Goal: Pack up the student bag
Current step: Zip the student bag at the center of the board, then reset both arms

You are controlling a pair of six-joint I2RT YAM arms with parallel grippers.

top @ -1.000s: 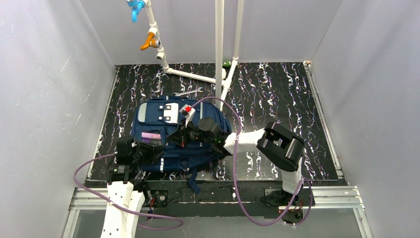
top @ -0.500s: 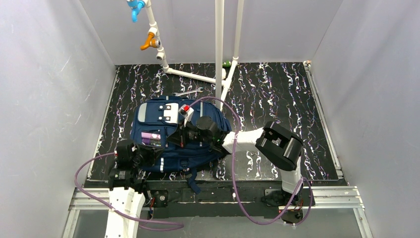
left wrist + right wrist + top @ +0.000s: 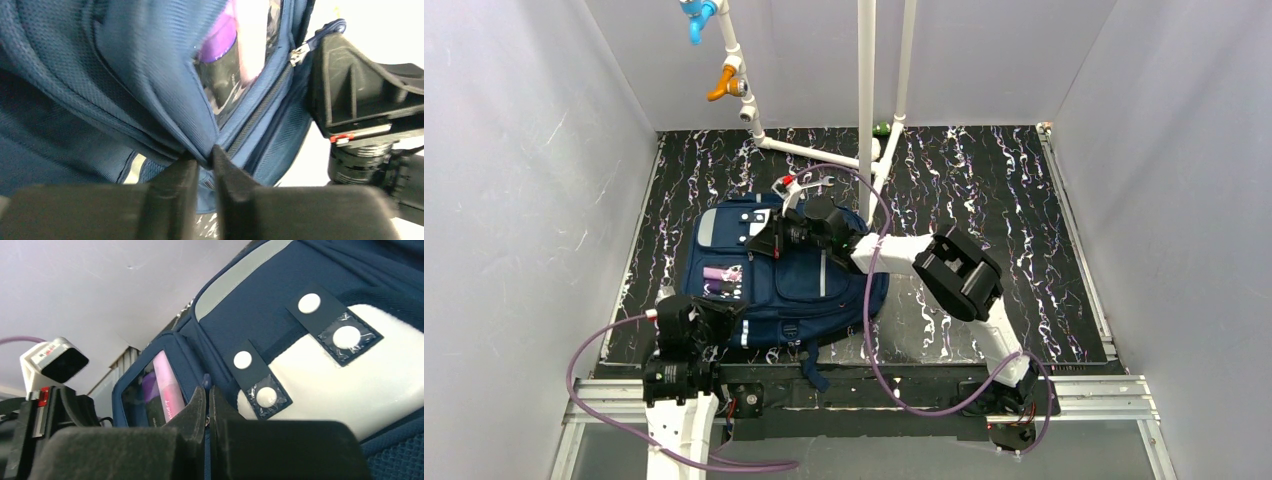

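Observation:
The student bag (image 3: 804, 290) lies flat on the black marbled mat, navy with a grey top patch (image 3: 235, 277) and a white panel (image 3: 350, 375). A clear window pocket (image 3: 722, 275) shows a pink tube (image 3: 162, 382) and a purple one (image 3: 220, 35). My left gripper (image 3: 720, 312) is at the bag's near left edge, shut on a fold of its navy fabric (image 3: 204, 156) beside the zip track (image 3: 260, 110). My right gripper (image 3: 769, 240) is over the bag's far part, shut on a small blue zip pull (image 3: 206, 380) next to the pocket.
White pipes (image 3: 865, 100) rise from the mat behind the bag, with an orange valve (image 3: 722, 82) and a blue one (image 3: 696, 15) on them. A metal wrench (image 3: 809, 185) lies just beyond the bag. Grey walls close in on three sides.
My left gripper has shut on the bag's fabric and drawn back towards the near edge. My right gripper has moved away to the far left along the bag with the zip pull.

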